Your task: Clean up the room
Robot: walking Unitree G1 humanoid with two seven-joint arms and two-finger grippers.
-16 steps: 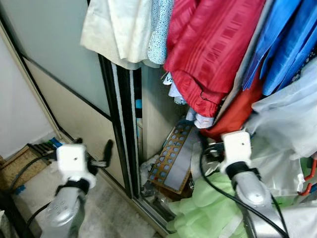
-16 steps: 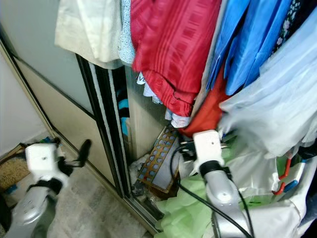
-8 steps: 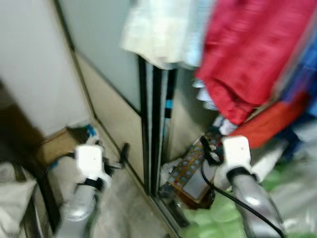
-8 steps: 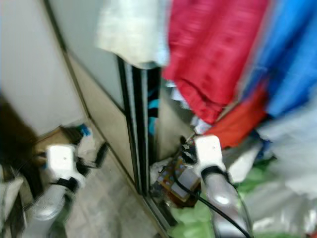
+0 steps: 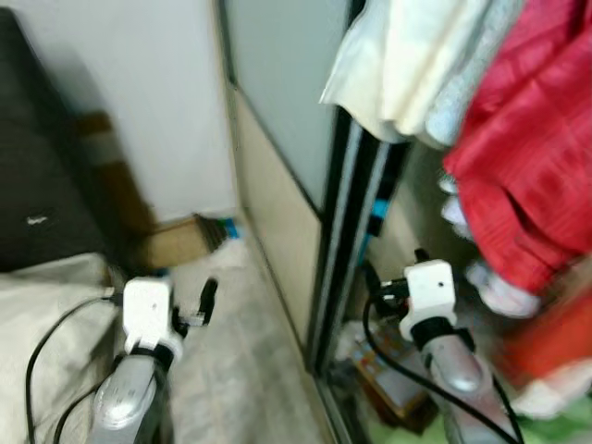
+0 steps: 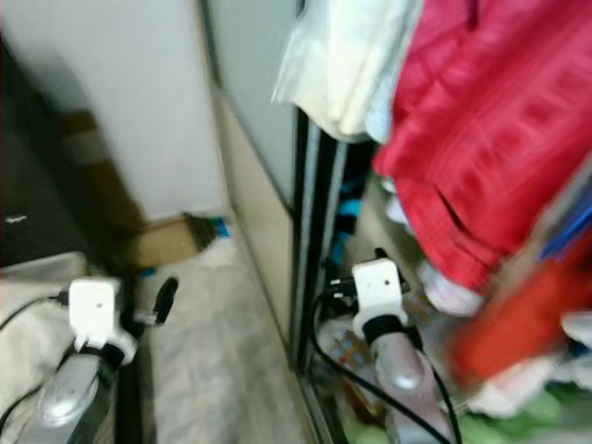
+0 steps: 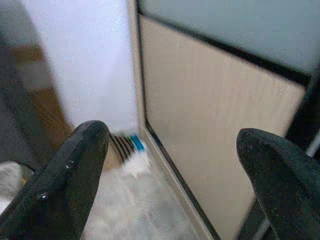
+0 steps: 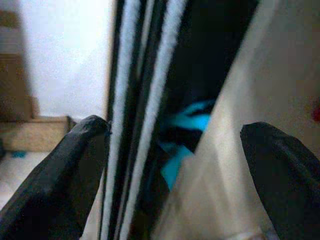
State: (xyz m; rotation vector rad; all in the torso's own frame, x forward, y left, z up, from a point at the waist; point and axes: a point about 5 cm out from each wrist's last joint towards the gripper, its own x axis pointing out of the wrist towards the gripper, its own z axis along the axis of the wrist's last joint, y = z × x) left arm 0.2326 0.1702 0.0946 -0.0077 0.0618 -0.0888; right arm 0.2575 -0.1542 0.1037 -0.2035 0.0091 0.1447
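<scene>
A wardrobe with a sliding door stands ahead, its black track edge running down to the floor. A red garment and a cream garment hang inside. Clutter lies on the wardrobe floor, blurred. My left gripper is open and empty, held well above the pale floor in front of the beige door panel. My right gripper is open and empty too, pointing at the door's edge with something bright blue behind it.
A flat cardboard box lies at the base of the white wall. Dark furniture stands at the far left, with pale fabric below it. Green cloth lies at the bottom right. The pictures are blurred.
The whole picture has swung toward the left: the clothes slid to the right edge, the blue garments left the picture, and the wall and dark furniture came in. Both arms have moved a little.
</scene>
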